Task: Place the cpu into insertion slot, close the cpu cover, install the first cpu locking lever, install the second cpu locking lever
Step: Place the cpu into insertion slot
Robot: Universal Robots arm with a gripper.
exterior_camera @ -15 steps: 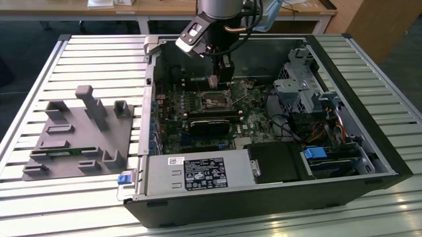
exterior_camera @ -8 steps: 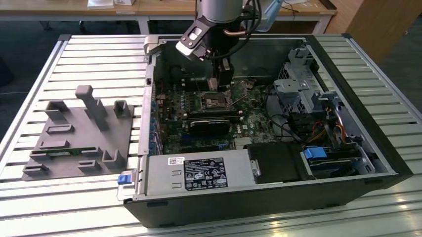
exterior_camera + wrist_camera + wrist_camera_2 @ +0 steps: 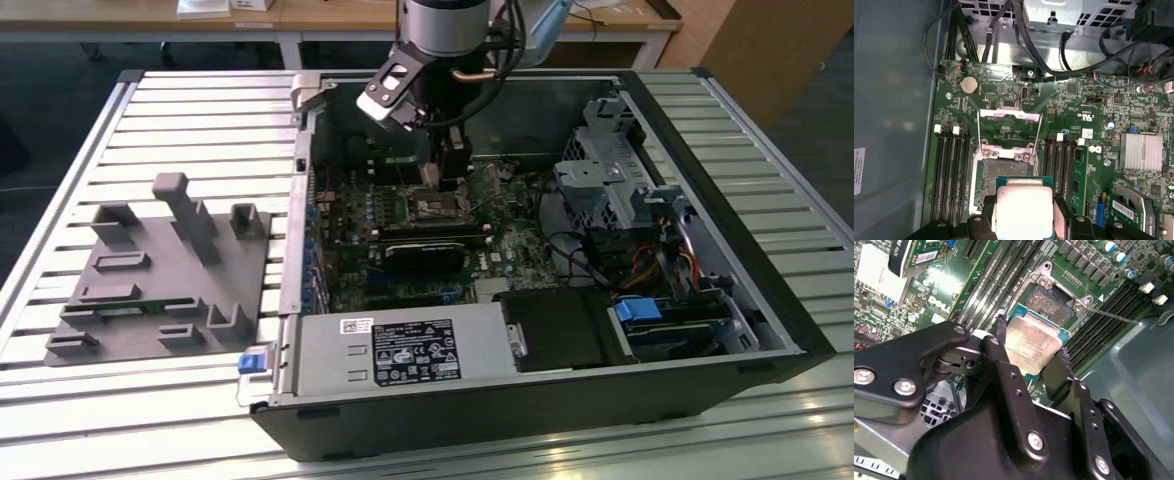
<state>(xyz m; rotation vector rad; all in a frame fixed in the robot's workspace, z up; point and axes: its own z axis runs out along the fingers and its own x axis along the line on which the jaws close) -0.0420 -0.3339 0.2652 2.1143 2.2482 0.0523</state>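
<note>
Holds the cpu (image 3: 1036,347) flat in the gripper (image 3: 1031,339), fingers (image 3: 1004,370) narrowed onto two opposite edges. Hovers over the motherboard (image 3: 1074,102), not yet seated, with the insertion slot (image 3: 1004,167) bare and just ahead of the fingers (cpu cover (image 3: 1009,114) swung up at the far side, clear of the path).

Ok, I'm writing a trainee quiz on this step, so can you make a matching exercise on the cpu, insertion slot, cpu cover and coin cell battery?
Things:
1. cpu
2. insertion slot
3. cpu cover
4. coin cell battery

States:
A. swung open
B. round and silver
C. gripped between the jaws
D. empty, dark centre exposed

Pairs: 1-C, 2-D, 3-A, 4-B
</note>
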